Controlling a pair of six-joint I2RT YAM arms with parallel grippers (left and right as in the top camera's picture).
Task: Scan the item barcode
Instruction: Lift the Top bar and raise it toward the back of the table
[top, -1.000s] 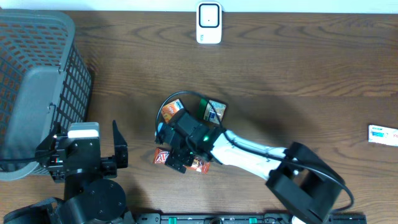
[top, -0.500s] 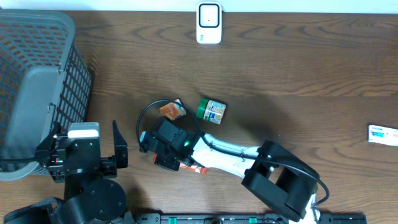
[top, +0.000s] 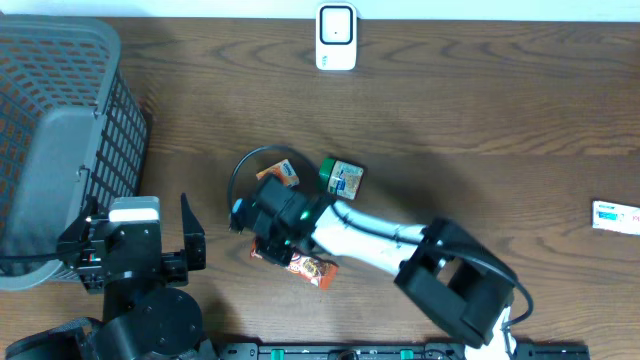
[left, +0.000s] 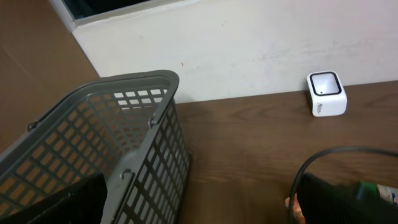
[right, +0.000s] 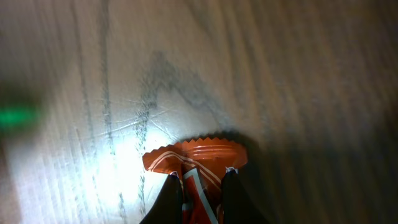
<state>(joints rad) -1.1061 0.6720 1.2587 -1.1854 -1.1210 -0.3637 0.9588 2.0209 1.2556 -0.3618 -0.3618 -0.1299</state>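
Snack packet (right: 196, 157), orange, crinkly top edge showing, rest cut off, words too blurry, pinched tight by right gripper (right: 202, 198), left gripper (top: 135, 235) spread wide apart.

1. From overhead we are seeing the table (top: 500, 110) evenly and brightly lit, with soft shadows spreading beside the basket (top: 60, 130).
2. At the left wrist we are getting a dimmer picture: the wall (left: 249, 50) is glowing pale, and dark shapes along the bottom edge are sitting out of focus.
3. At the right wrist we are fighting heavy blur; white glare is pooling beside the orange packet (right: 196, 162), and a green smear is glowing at the left edge.
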